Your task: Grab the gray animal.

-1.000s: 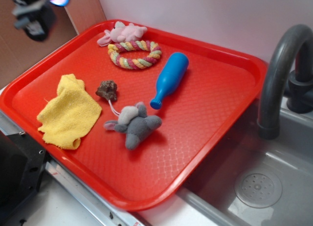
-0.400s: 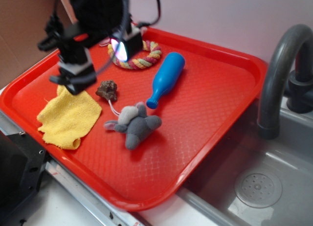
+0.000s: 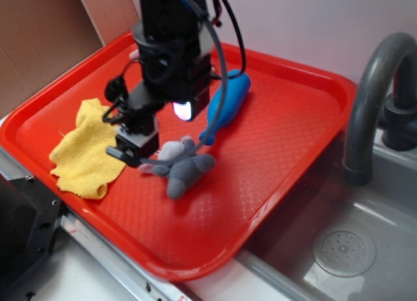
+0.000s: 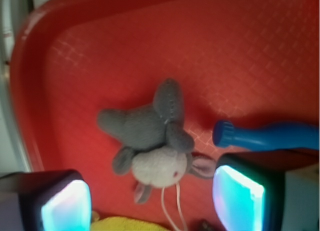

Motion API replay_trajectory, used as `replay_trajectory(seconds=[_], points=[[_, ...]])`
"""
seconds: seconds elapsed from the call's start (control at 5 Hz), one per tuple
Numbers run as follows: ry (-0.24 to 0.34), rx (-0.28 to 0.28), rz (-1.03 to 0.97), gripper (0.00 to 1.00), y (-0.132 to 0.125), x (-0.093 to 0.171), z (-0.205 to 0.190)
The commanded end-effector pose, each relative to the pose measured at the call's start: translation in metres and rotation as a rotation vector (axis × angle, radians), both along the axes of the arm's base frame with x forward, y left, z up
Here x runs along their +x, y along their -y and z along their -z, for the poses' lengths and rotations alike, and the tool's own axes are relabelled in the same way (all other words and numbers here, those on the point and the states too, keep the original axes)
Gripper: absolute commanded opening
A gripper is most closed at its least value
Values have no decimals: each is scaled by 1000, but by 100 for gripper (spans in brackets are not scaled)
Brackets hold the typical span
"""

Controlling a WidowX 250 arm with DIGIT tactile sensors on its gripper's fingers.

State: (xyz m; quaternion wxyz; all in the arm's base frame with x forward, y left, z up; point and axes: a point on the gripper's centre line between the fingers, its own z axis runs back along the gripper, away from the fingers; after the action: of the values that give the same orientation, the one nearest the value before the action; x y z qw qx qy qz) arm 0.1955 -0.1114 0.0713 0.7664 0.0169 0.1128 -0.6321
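Plush gray animal (image 4: 150, 136), textured plastic tray (image 4: 260, 56)

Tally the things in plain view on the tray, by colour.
Gray: 1, the mouse
Blue: 1, the bottle
Yellow: 1, the cloth
Total: 3. The arm hides the far corner of the tray, so anything there goes uncounted.

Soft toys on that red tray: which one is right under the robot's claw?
The gray mouse, lying flat with its white string tail. In the wrist view it sits between the open fingers of the gripper. The pink plush toy is hidden behind the arm.
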Motion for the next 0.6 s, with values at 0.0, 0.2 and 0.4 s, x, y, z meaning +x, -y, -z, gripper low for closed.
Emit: replay_trajectory(seconds=[0.0, 0.2, 0.4], points=[[60, 85, 87, 100, 16, -18, 39], [66, 69, 171, 100, 20, -28, 50], [63, 95, 190, 100, 19, -33, 59]])
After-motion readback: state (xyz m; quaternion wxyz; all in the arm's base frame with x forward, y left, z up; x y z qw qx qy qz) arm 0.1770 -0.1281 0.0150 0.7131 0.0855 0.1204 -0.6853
